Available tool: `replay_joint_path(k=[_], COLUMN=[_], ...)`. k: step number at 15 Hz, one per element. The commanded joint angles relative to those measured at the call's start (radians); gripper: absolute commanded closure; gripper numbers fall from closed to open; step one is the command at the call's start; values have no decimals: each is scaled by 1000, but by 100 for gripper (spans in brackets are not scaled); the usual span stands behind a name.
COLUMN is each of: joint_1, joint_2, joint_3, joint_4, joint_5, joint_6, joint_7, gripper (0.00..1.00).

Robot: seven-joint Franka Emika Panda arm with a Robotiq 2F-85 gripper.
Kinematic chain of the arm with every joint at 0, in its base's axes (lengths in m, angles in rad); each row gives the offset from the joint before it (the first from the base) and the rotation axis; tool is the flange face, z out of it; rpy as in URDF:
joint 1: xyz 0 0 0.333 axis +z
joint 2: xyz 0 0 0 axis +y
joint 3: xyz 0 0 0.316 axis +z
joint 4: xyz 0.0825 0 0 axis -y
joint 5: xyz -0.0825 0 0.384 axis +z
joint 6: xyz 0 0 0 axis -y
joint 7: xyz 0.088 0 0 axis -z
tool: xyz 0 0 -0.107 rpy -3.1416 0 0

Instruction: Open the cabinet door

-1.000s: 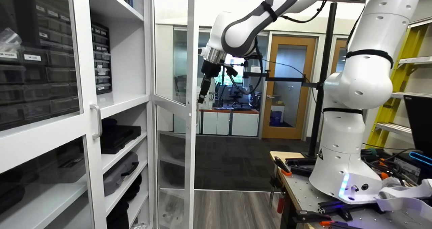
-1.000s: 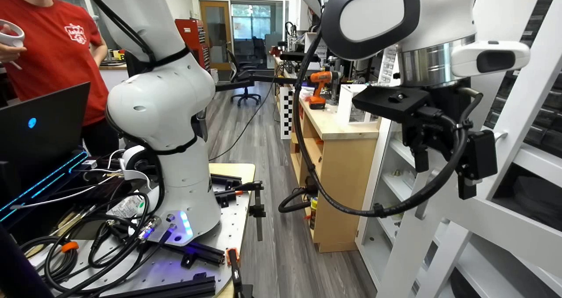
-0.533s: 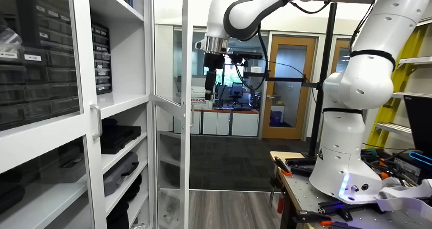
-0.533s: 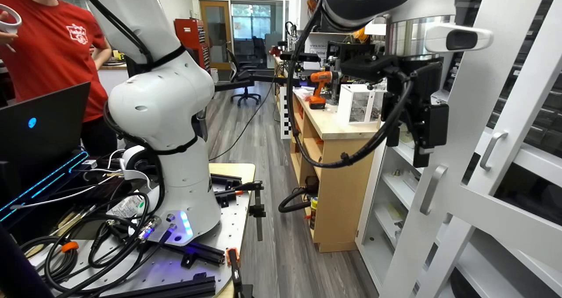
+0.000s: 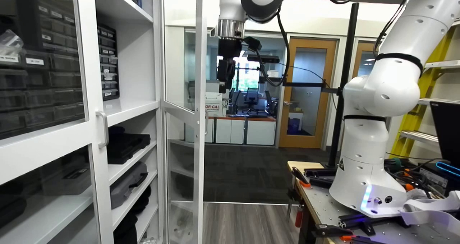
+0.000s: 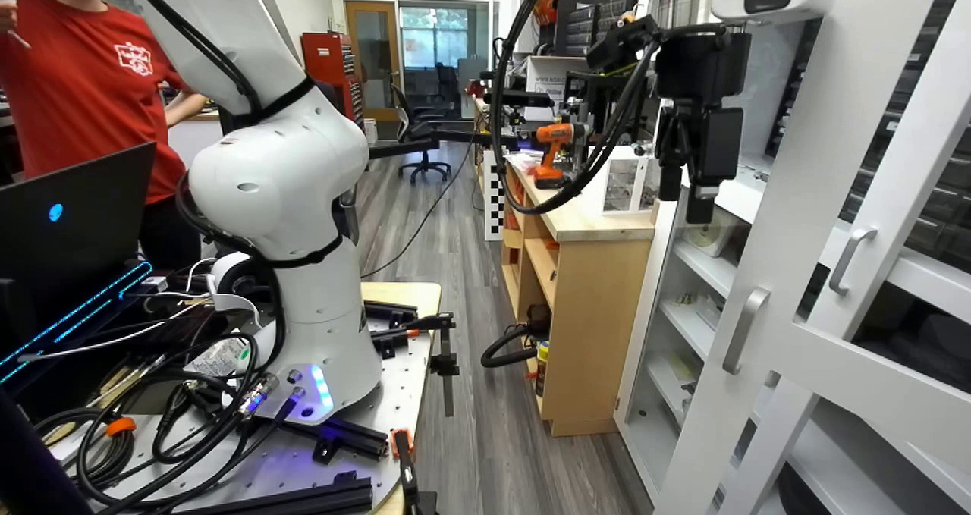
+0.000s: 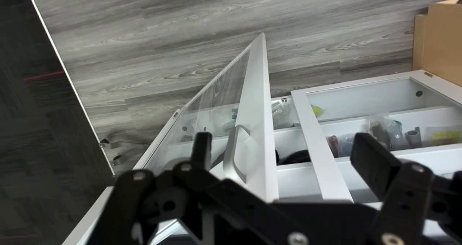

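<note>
The cabinet door (image 5: 182, 113) stands partly open, angled out from the shelves (image 5: 129, 107). The fingers (image 7: 375, 165) are apart, pointing down near its free edge; in an exterior view they hang higher than the handle (image 6: 744, 331) and clear of it, while in the wrist view it shows between them, farther down. A person (image 6: 91, 98) in red stands behind a laptop (image 6: 76, 204) near the arm (image 6: 277, 181).

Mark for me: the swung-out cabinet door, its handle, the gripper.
Cabinet door (image 7: 255, 109): wrist view, on its white frame.
Door handle (image 6: 742, 330): in an exterior view, middle of its bar.
Gripper (image 7: 283, 140): wrist view, midway between its fingertips.
</note>
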Motion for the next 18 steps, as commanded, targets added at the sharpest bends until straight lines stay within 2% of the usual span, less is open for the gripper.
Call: replay_joint_path(k=[1, 11, 18], joint_1=[42, 141, 148], joint_2=[-23, 91, 132], joint_3=[7, 42, 50], joint_4=[45, 200, 202], joint_5=[34, 116, 101], joint_6=[-33, -21, 1], joint_7=[58, 23, 27], gripper=[0, 0, 0])
